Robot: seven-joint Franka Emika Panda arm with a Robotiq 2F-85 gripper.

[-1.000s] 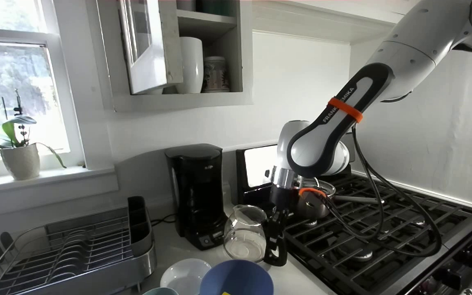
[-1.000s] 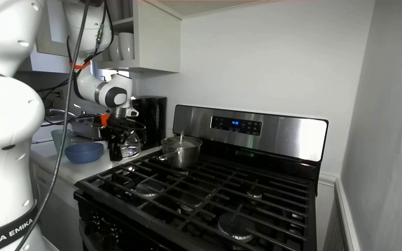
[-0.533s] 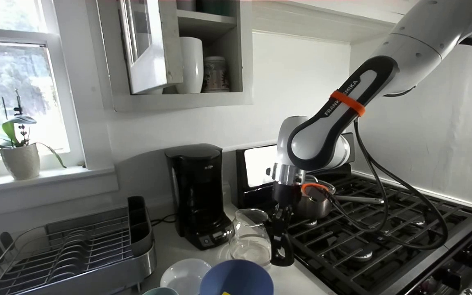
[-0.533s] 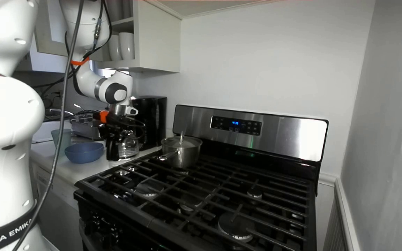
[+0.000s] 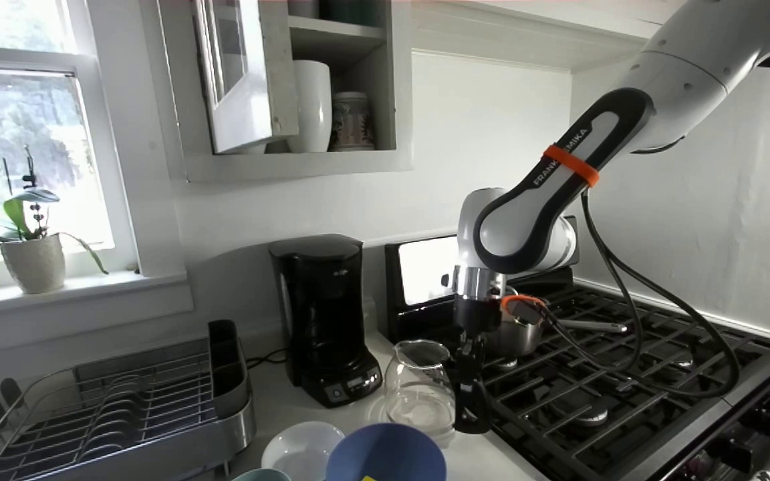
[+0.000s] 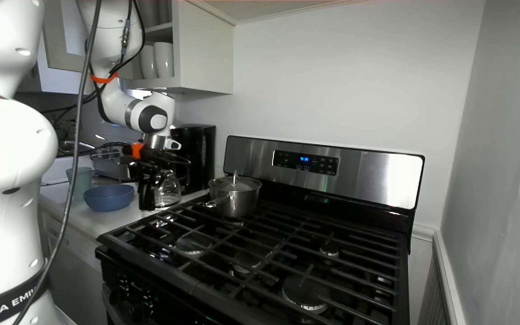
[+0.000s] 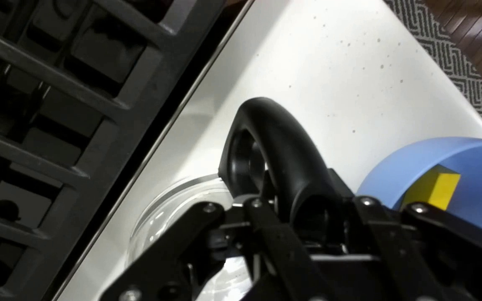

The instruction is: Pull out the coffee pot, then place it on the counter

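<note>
The coffee pot [image 5: 418, 395] is a clear glass carafe with a black handle. It stands upright at the counter [image 5: 495, 461], in front and to the side of the black coffee maker [image 5: 321, 307]; I cannot tell if its base touches the surface. It also shows in an exterior view [image 6: 168, 193]. In the wrist view its black handle [image 7: 289, 146] lies between the fingers of my gripper [image 7: 301, 194]. My gripper is shut on the handle from above, in both exterior views too [image 5: 470, 374] [image 6: 149, 179]. The fingertips are partly hidden by the handle.
The black stove [image 5: 592, 394] lies right beside the pot, with a steel saucepan [image 6: 237, 198] on it. A blue bowl [image 5: 386, 454] holding a yellow thing [image 7: 437, 188] and a white bowl [image 5: 301, 449] stand near the pot. A dish rack [image 5: 124, 414] is further along.
The gripper and the coffee pot have moved together away from the coffee maker, toward the stove edge of the counter. The bowls and the saucepan have not moved.
</note>
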